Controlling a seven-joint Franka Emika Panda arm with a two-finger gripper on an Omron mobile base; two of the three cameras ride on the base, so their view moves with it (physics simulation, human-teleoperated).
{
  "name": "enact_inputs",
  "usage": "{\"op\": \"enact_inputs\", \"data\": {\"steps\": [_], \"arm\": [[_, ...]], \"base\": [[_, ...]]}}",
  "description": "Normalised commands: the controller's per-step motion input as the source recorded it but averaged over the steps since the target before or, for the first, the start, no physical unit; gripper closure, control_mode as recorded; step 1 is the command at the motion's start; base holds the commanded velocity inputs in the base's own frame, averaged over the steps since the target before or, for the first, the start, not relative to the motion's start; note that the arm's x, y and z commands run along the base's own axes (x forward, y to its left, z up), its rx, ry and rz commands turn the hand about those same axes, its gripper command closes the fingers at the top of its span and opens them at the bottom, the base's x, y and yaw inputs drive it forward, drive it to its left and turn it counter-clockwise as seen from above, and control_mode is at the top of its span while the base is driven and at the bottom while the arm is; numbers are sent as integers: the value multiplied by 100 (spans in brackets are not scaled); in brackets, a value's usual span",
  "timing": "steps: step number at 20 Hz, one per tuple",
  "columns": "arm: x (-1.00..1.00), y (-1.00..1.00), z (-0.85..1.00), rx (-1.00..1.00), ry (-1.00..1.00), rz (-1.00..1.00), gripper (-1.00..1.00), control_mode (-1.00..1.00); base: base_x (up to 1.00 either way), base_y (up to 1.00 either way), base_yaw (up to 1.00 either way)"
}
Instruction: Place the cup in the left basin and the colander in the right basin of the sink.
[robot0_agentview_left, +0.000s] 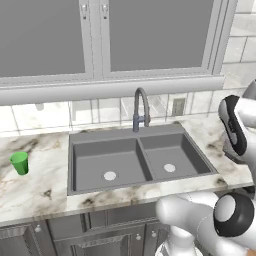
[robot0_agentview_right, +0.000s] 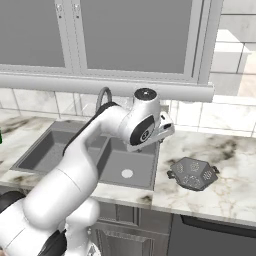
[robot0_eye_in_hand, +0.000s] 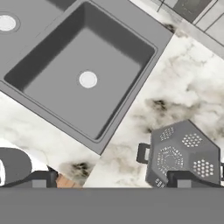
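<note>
Risk: colander (robot0_eye_in_hand: 183, 154), lower right of hand view, sits off-centre beneath spread fingers (robot0_eye_in_hand: 183, 178); descent could clip its rim.

Marbled countertop (robot0_agentview_left: 40, 185) carrying the sink (robot0_agentview_left: 142, 132); cup (robot0_agentview_left: 20, 163) standing left of it, colander (robot0_agentview_right: 193, 173) resting to its right

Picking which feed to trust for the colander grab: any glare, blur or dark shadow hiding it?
Right base view: colander evenly lit, soft shadow beneath, slightly coarse. Hand view: colander sharp, holes legible, no glare, bottom edge cropped. Left base view: cup clear.
</note>
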Motion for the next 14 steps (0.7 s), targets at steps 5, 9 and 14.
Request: {"op": "enact_inputs", "data": {"steps": [5, 9, 14], "arm": [[0, -13, -28, -15, 0, 6, -100, -100], [0, -19, -25, -12, 0, 3, -100, -100], [0, -27, -17, -10, 0, 0, -100, -100]], "base": [[0, 0, 0], [0, 0, 0], [0, 0, 0]]}}
